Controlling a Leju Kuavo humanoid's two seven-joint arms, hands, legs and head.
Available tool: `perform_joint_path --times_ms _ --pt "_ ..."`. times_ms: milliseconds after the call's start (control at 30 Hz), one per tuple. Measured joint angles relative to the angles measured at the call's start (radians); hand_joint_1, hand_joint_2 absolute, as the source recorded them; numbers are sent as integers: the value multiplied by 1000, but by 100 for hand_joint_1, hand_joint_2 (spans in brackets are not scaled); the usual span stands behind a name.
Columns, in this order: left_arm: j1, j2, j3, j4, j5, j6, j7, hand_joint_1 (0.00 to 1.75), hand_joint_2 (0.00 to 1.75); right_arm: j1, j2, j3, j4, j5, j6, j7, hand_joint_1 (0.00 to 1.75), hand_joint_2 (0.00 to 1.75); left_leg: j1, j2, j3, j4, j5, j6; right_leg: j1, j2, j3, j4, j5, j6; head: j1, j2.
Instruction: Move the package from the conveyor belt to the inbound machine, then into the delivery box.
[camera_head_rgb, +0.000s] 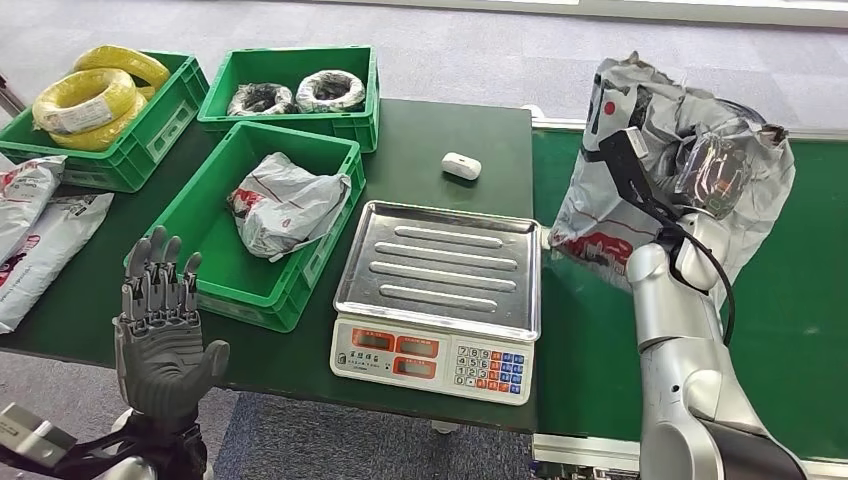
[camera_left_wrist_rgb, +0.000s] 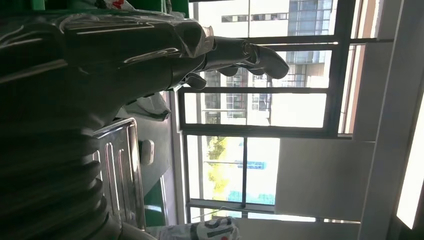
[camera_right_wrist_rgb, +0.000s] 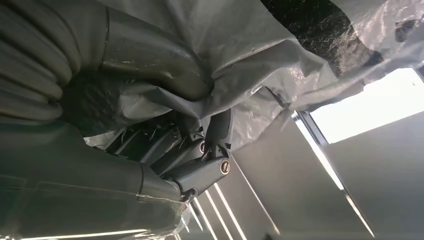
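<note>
The grey package (camera_head_rgb: 690, 150) is hanging in the air above the green conveyor belt (camera_head_rgb: 800, 330), just to the right of the scale (camera_head_rgb: 440, 300), with the right hand (camera_right_wrist_rgb: 165, 150) gripping it; the head view is hiding that hand's fingers behind the crumpled plastic, while the right wrist view is showing its dark fingers (camera_right_wrist_rgb: 200, 172) curling into the wrap. The left hand (camera_head_rgb: 160, 330) is hovering upright at the counter (camera_head_rgb: 440, 130) edge with fingers (camera_head_rgb: 155, 275) spread and holding nothing, beside the green delivery box (camera_head_rgb: 190, 225) that is holding another grey parcel (camera_head_rgb: 285, 205)
</note>
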Motion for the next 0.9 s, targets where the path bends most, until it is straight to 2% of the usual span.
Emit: perform_joint_path --times_ms 200,400,467,633,900 --pt "-35 -14 -28 17 2 -8 2 0 175 70 46 152 -233 61 -54 41 175 175 0 0 0 0 0 0 0 0 0 0 0 0 0 0" --pt "-57 -29 -39 34 6 -27 9 0 175 96 78 234 -288 34 -62 9 173 175 0 1 0 0 0 0 0 0 0 0 0 0 0 0" --pt "-67 -32 -42 40 8 -35 14 0 175 97 91 261 -289 23 -27 -14 173 175 0 0 0 0 0 0 0 0 0 0 0 0 0 0" --pt "-106 -37 -51 72 16 -63 25 0 175 67 143 344 -237 -81 148 -141 174 175 1 2 0 0 0 0 1 1 0 0 0 0 0 0" --pt "-148 -42 -55 124 22 -88 28 0 175 1 200 412 -95 -228 284 -286 174 175 1 0 0 0 1 0 1 0 0 0 0 0 0 0"
